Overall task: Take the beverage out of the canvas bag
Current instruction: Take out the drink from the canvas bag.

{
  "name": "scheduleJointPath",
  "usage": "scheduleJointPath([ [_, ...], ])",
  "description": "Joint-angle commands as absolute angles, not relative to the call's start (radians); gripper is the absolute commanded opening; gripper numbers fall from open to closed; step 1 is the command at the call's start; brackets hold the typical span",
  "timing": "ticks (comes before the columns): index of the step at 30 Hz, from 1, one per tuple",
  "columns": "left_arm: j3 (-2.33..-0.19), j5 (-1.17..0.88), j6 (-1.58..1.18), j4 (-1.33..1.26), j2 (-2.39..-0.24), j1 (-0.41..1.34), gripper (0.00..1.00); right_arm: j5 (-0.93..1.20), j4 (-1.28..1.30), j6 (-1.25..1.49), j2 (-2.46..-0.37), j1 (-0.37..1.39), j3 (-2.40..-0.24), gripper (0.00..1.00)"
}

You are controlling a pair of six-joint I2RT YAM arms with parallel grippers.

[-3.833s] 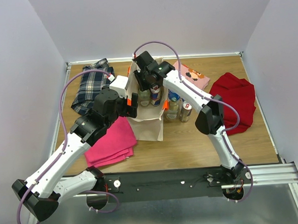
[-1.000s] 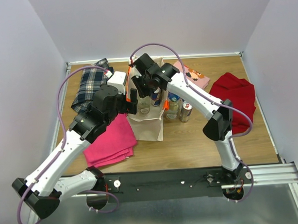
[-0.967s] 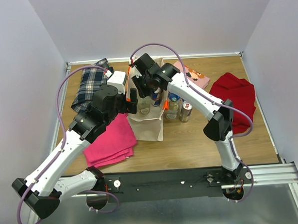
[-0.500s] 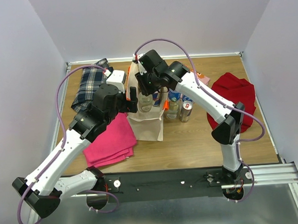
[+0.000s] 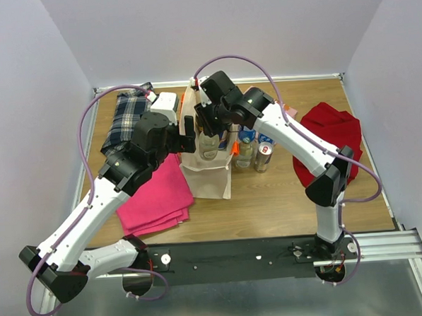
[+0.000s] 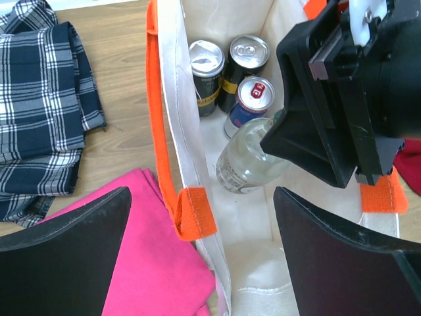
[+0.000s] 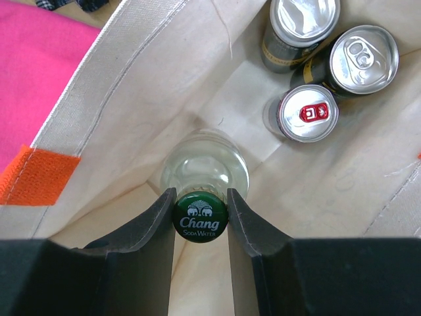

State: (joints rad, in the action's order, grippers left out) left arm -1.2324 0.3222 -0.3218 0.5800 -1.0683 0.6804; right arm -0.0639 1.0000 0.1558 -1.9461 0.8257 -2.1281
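Observation:
The beige canvas bag (image 5: pixel 206 174) with orange handles (image 6: pixel 158 125) stands open at mid-table. The beverage, a clear glass bottle (image 7: pixel 205 168) with a green cap (image 7: pixel 200 217), hangs inside the bag, and my right gripper (image 7: pixel 200 201) is shut on its neck just under the cap. The top view shows that gripper (image 5: pixel 208 121) over the bag's mouth with the bottle (image 5: pixel 209 145) below it. Three cans (image 7: pixel 308 112) stand at the bag's far end. My left gripper (image 6: pixel 200 197) is open, straddling the bag's left wall by the orange handle patch.
A folded pink cloth (image 5: pixel 156 196) lies left of the bag and a plaid cloth (image 5: pixel 127 120) lies behind it. Several bottles and cans (image 5: pixel 253 152) stand just right of the bag. A red cloth (image 5: pixel 330 141) lies at the far right.
My right gripper has risen and shifted slightly right with the bottle in it, its elbow swinging out to the right. The left gripper has edged toward the far side, still open.

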Motion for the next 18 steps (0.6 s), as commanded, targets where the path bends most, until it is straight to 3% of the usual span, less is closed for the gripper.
scheduleJointPath([
  [1,-1.269,0.351,-0.339,0.589,-1.080,0.675,0.99,-0.044,0.890,0.144,-1.853,0.834,-2.131,0.01],
  [18,-1.302,0.359,-0.391,0.592,-1.101,0.675,0.99,-0.031,0.850,0.144,-1.769,0.834,-2.033,0.01],
])
